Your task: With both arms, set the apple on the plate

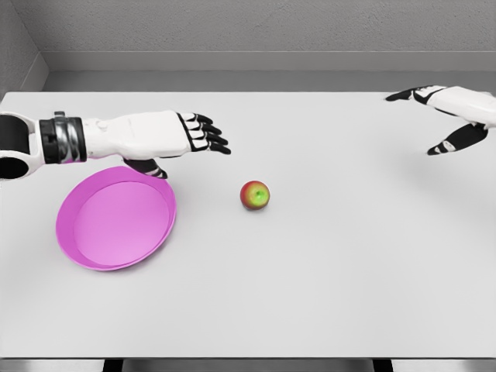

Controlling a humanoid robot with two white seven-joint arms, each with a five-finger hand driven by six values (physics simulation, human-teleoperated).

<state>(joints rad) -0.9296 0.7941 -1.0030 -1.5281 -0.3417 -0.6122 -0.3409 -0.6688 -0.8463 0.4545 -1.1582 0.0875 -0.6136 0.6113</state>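
My left hand (174, 138) reaches in from the left edge, fingers stretched out and loose, thumb hanging down, holding nothing. Just below its palm and wrist lies the round, shallow magenta plastic plate (115, 221), its far rim tucked under my thumb in the picture; whether thumb and rim touch I cannot tell. The small red-and-green apple (255, 195) sits on the flat white table (310, 271), below and a little to the right of my left fingertips, apart from them and also apart from the plate's right edge. My right hand (449, 116) shows at the far right edge, fingers spread wide and empty, with dark fingertips pointing left. The apple lies well to the left of that hand and lower, nearer my left hand than my right.
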